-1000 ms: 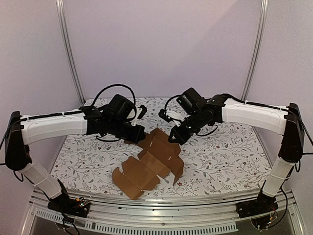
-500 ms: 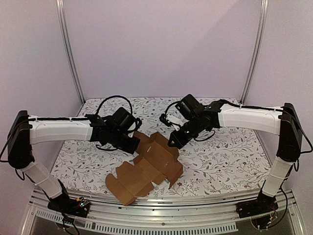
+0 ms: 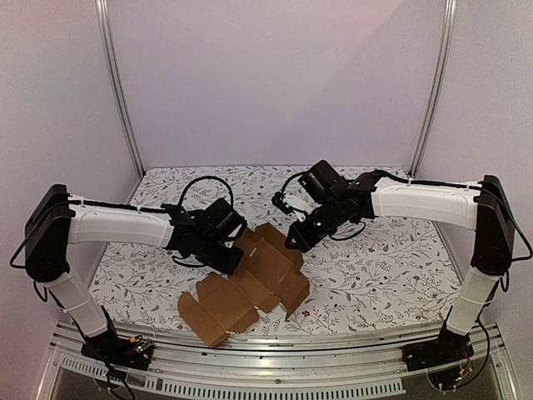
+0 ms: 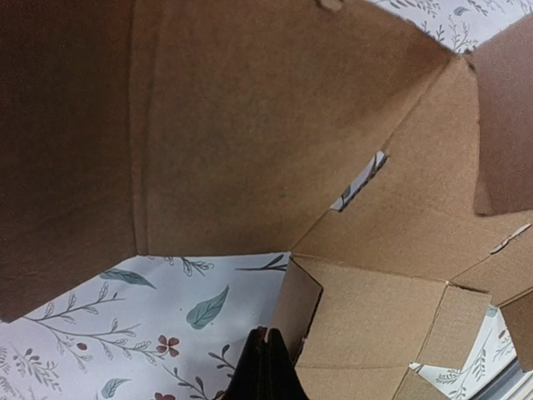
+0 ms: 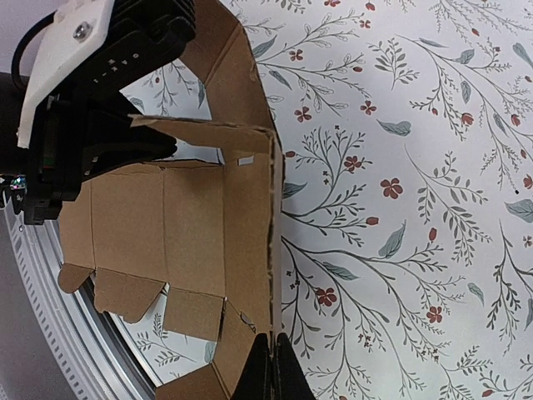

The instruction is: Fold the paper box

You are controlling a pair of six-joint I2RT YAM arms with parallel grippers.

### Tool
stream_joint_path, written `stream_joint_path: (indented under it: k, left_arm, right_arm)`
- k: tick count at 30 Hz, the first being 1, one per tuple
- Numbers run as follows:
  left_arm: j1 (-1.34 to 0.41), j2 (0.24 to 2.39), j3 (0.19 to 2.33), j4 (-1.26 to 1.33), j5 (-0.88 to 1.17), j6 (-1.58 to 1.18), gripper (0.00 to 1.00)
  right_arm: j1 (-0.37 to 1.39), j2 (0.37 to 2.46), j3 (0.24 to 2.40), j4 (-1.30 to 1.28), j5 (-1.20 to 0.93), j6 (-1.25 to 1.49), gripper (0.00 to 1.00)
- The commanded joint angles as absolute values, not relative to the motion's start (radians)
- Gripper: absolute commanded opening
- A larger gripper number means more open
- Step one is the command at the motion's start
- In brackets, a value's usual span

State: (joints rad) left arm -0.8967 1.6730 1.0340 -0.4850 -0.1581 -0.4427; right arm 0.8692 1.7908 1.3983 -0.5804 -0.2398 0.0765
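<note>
The paper box (image 3: 250,283) lies on the table (image 3: 383,267), which has a cloth with little flowers and leaves on it. The box is plain brown card with no print. It is opened out, not shaped like a cube. It has many fold lines, small flaps and thin slits. The part of the box closest to the front edge of the table lies almost flat, with its end flaps turned up a bit. The far part is bent up. One long wall stands on the right side of the box, and a smaller flap leans across the far end.

The left gripper (image 3: 236,263) is low down at the left side of the box, just beside the bent-up part. Its jaws are pressed together with nothing between them. Its own camera sees brown card filling most of the view ahead of the tips.

The right gripper (image 3: 293,242) is at the far right corner of the box, right by the top edge of the standing wall. Its jaws are together too. I cannot tell if the tip touches the card. The box sits between the two grippers.
</note>
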Motion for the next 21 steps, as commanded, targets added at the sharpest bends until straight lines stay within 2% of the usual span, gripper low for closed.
stream_joint_path:
  k: [1, 21]
  left_arm:
    - [-0.925, 1.686, 1.025, -0.487, -0.148, -0.46, 0.0]
    - [-0.996, 1.83, 1.014, -0.399, -0.114, -0.489, 0.0]
  right_arm:
    - [0.865, 1.81, 1.388, -0.564, -0.223, 0.089, 0.0]
    - [0.866, 1.785, 1.347, -0.574, -0.213, 0.086, 0.0]
